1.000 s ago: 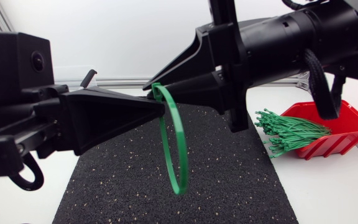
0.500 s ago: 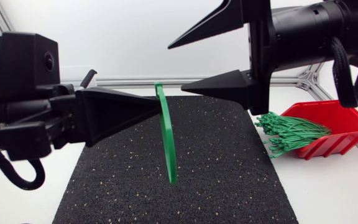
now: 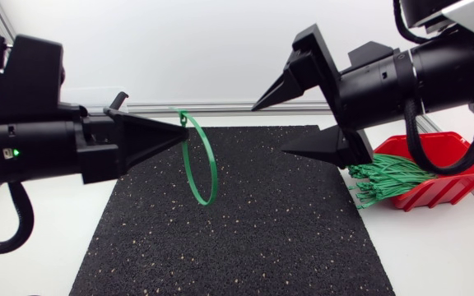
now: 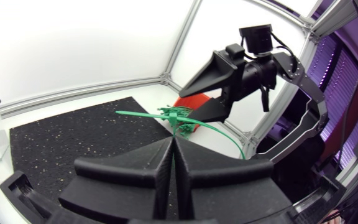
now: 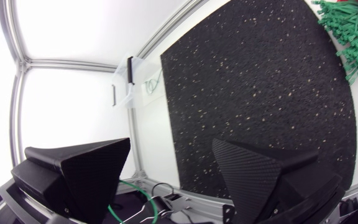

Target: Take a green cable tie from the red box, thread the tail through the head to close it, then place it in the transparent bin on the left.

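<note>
My left gripper point(image 3: 184, 131) is shut on a green cable tie point(image 3: 215, 171) closed into a loop, which hangs over the black mat point(image 3: 237, 230). In the left wrist view the tie's tail point(image 4: 142, 114) sticks out ahead of the shut fingers point(image 4: 174, 142). My right gripper point(image 3: 270, 130) stands open and empty to the right of the loop, apart from it; its own view shows both fingers point(image 5: 98, 171) spread wide. The red box point(image 3: 461, 168) at the right holds a bundle of green ties point(image 3: 385, 177). The transparent bin point(image 5: 132, 87) sits beside the mat's far left corner.
An aluminium frame rail point(image 3: 245, 107) runs along the back of the table. The bundle of ties spills over the red box's left rim towards the mat. A thin green tie lies inside the bin.
My right gripper has opened, let go of the tie and drawn back to the right. My left gripper keeps the loop and has pulled it left and turned it.
</note>
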`<action>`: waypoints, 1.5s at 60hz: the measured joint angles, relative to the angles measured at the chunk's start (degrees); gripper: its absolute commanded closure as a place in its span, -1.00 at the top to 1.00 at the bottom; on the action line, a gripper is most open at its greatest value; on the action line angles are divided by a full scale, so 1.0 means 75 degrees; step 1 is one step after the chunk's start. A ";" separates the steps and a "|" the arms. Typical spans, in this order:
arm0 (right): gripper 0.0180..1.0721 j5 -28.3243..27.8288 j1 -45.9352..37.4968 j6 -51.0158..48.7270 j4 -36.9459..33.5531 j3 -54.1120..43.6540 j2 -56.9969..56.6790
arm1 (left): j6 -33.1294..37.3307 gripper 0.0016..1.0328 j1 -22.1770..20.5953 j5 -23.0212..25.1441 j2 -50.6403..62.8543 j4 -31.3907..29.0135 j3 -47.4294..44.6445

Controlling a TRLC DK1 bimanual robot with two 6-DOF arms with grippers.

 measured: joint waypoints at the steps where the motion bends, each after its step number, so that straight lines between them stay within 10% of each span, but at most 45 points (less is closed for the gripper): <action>1: 0.91 0.0154 0.0044 -0.0064 -0.0041 -0.0047 -0.0012 | 0.0050 -0.94 0.0009 -0.0122 0.0000 -0.0079 0.0023; 30: 0.91 0.4523 0.0216 -0.2498 -0.0527 -0.1367 -0.0831 | 0.2285 -0.94 0.3488 -0.1338 0.0204 -0.0860 0.0650; 49: 0.91 0.5630 -0.0446 -0.4188 -0.0583 -0.1553 -0.1279 | 0.3214 -0.94 0.5890 -0.1478 0.1792 0.0930 0.1367; 78: 0.91 0.6012 -0.0425 -0.4741 -0.0379 -0.1903 -0.1798 | 0.3413 -0.93 0.6452 -0.2769 0.5619 0.3483 0.2978; 82: 0.91 0.6079 -0.0326 -0.4744 -0.0379 -0.1958 -0.1836 | 0.3413 -0.58 0.6452 -0.2847 0.5916 0.3538 0.3115; 88: 0.91 0.6143 -0.0233 -0.4768 -0.0379 -0.2031 -0.1929 | 0.3416 0.94 0.6452 -0.2876 0.6158 0.3541 0.3121; 90: 0.91 0.6140 -0.0219 -0.4776 -0.0379 -0.2052 -0.1967 | 0.3439 0.94 0.6452 -0.2961 0.6213 0.3538 0.3121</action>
